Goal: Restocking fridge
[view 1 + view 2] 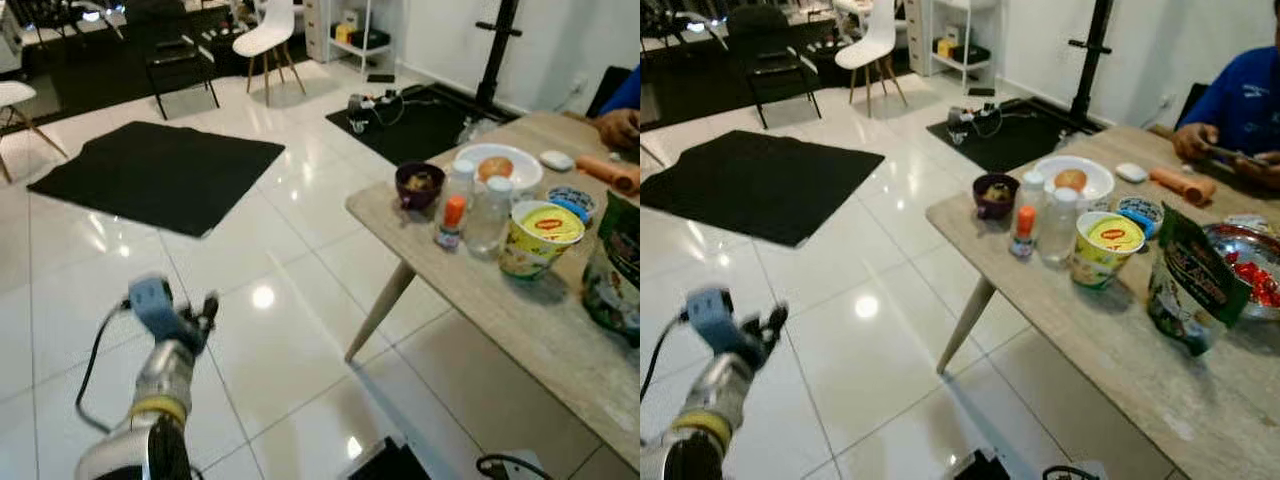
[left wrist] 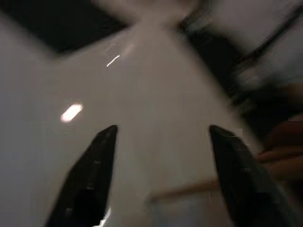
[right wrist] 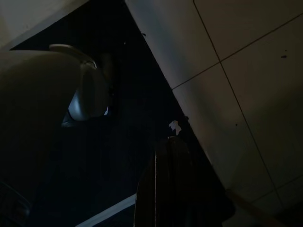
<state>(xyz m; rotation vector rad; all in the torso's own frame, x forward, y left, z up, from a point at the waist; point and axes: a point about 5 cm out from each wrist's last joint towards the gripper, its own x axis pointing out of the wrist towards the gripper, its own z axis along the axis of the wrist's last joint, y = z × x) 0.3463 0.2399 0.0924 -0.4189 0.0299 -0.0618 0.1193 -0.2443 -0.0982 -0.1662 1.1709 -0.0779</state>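
A light wooden table [image 1: 520,330] on my right carries the groceries: a dark purple bowl [image 1: 420,185], a white plate [image 1: 500,165] with a round orange item, two clear bottles [image 1: 489,215], a small orange-capped bottle [image 1: 452,223], a yellow noodle cup [image 1: 538,238] and a green bag [image 1: 1188,280]. My left gripper [image 1: 205,310] is held out low over the white floor, well left of the table. Its fingers [image 2: 94,170] stand apart with nothing between them. In the dark right wrist view, my right gripper [image 3: 173,142] hangs close to the floor tiles, its fingers together.
A person in a blue top [image 1: 1240,100] sits at the table's far end, hands on it. A metal bowl [image 1: 1250,265] of red pieces sits by the bag. A black mat [image 1: 160,175], chairs [image 1: 268,40] and a second mat with cables [image 1: 400,115] lie beyond on the glossy tiles.
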